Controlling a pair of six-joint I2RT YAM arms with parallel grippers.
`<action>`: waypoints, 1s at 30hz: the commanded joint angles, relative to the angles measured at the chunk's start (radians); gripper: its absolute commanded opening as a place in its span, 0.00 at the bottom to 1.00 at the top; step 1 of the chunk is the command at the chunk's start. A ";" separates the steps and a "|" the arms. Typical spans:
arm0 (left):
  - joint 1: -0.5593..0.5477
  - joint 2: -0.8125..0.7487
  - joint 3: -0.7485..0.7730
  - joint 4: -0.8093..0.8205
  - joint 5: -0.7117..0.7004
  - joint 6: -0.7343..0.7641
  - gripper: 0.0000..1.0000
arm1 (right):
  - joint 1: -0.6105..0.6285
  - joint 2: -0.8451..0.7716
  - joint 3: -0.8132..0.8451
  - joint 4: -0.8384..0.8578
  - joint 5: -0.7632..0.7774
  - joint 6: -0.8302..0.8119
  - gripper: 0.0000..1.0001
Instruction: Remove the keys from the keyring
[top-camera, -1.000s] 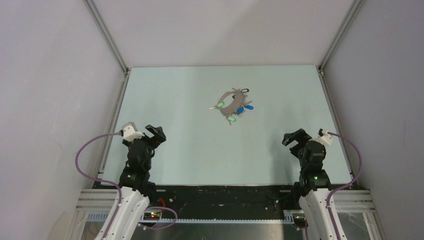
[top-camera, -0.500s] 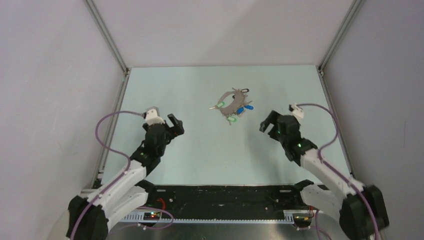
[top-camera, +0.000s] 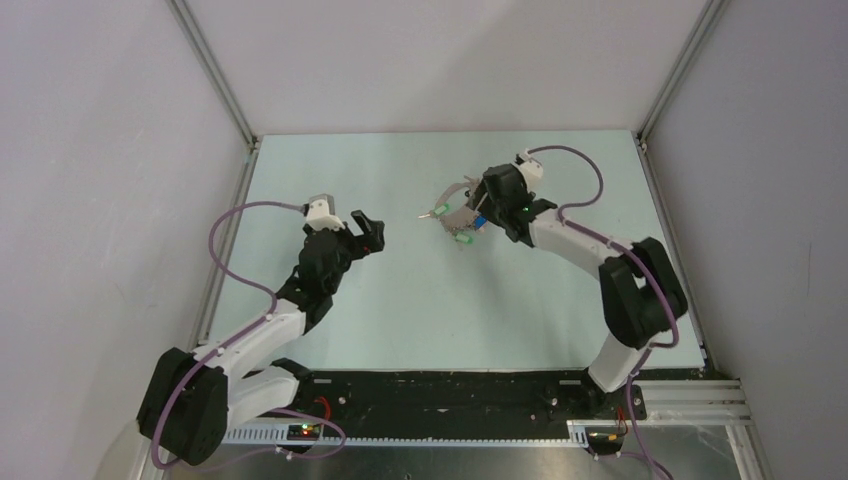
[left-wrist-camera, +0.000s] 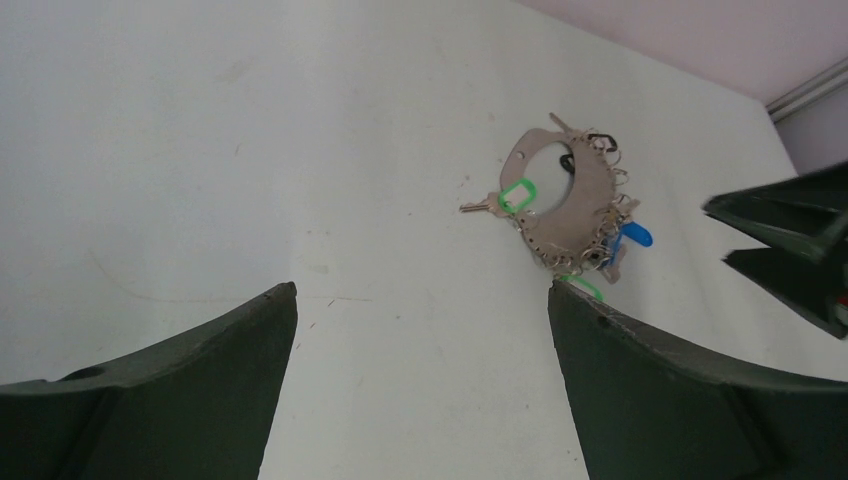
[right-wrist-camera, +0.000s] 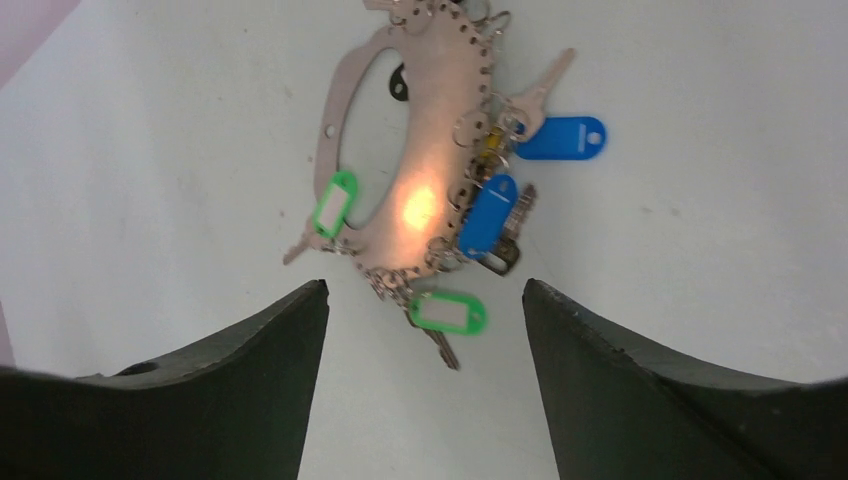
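Observation:
The keyring (top-camera: 452, 208) is a flat grey-brown metal crescent loop lying on the pale green table (top-camera: 420, 300), far of centre. Several keys hang on it, with green tags (right-wrist-camera: 449, 313) and blue tags (right-wrist-camera: 561, 138). My right gripper (top-camera: 476, 212) hovers right over the bunch, open, with the lower green-tagged key just ahead of its fingertips in the right wrist view (right-wrist-camera: 425, 285). My left gripper (top-camera: 370, 232) is open and empty, well left of the keyring (left-wrist-camera: 560, 195), which it faces.
Aluminium frame rails (top-camera: 215, 75) and grey walls bound the table at left, right and back. The right gripper's dark fingers (left-wrist-camera: 800, 250) show at the right edge of the left wrist view.
Both arms have reached forward from near their bases. The right gripper swung far left and forward to over the keyring. The left gripper moved forward and right. The keys have not moved.

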 joint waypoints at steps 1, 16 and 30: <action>-0.005 -0.002 -0.020 0.092 0.029 0.007 0.98 | 0.021 0.112 0.140 -0.064 0.001 0.092 0.72; -0.004 -0.015 -0.029 0.101 0.023 -0.006 0.98 | 0.016 0.313 0.275 -0.166 -0.037 0.307 0.65; -0.004 -0.020 -0.030 0.101 0.027 -0.004 0.98 | -0.022 0.413 0.386 -0.240 -0.049 0.339 0.00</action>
